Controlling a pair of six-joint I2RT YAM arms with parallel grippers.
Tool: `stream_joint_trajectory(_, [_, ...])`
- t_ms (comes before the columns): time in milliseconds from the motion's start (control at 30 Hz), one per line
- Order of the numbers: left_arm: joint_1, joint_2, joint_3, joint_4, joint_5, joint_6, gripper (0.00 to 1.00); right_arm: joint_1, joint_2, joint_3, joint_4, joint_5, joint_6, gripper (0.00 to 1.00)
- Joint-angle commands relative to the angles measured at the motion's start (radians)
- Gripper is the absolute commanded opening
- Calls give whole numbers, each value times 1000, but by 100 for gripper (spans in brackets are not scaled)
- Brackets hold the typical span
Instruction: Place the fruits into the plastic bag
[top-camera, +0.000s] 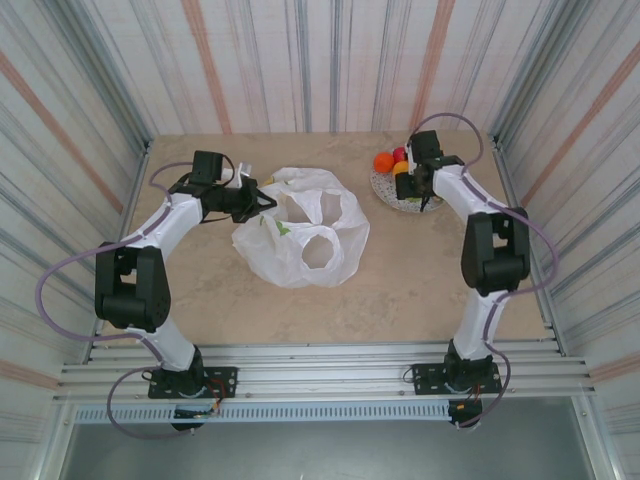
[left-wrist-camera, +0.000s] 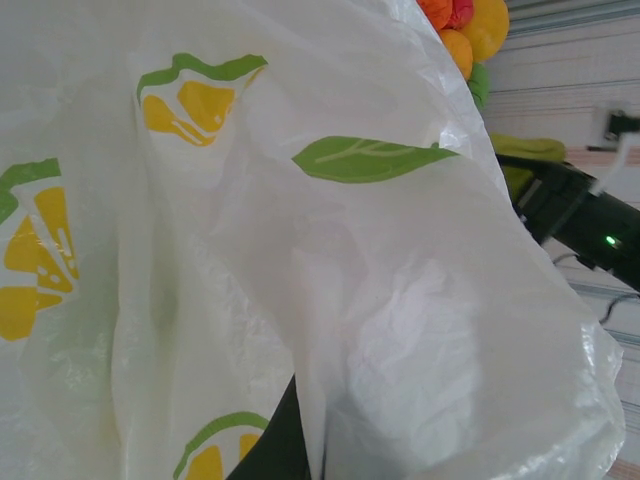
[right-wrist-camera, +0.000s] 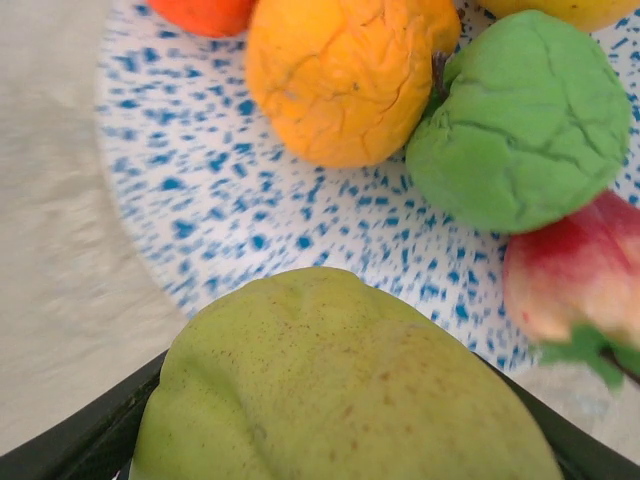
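Top external view: we see the plastic bag (top-camera: 300, 240) lying crumpled on the surface (top-camera: 400, 290), a little left of centre. The left end effector (top-camera: 262, 200) is at the bag's far left edge, against the film. From the left wrist, the white film with its lemon-slice and green-leaf prints drapes across the lens, and one dark finger (left-wrist-camera: 272, 450) shows at the bottom edge beneath it. That end effector is clamped on the bag.

At the far right of the surface sits the speckled plate (top-camera: 384, 190), apart from the bag. The right end effector (top-camera: 423, 193) hangs over the plate's right part. In the right wrist view, a green pear (right-wrist-camera: 340, 390) sits wedged between the two dark fingers (right-wrist-camera: 80, 445), which press against its sides, so we read this end effector as clamped on the pear. The pear is clear of the plate beneath it.

The other fruits lie on the plate beyond the pear: a yellow-orange ball (right-wrist-camera: 350, 75), a green fruit (right-wrist-camera: 525, 120) touching it on the right, a red-pink fruit (right-wrist-camera: 575, 270) nearer on the right, and an orange ball (right-wrist-camera: 205, 10) at the far edge.
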Motion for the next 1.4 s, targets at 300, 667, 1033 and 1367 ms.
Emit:
stream_joint_trajectory(300, [8,-17,-11,7,19,-15,1,161,-582,-451,96,-360,182,55])
stream_joint_trajectory(667, [3,-19,-12,9,22,-17,1,421,-572,-570,193,-297,127,55])
stream_joint_trajectory(1033, [-4,-22,-12,9,26,-16,1,458,-340,-490,314,-325,125,54])
stream_joint_trajectory(1367, [-13,-22,-7,9,40,-20,1,503,-222,-461,540,-306,257,56])
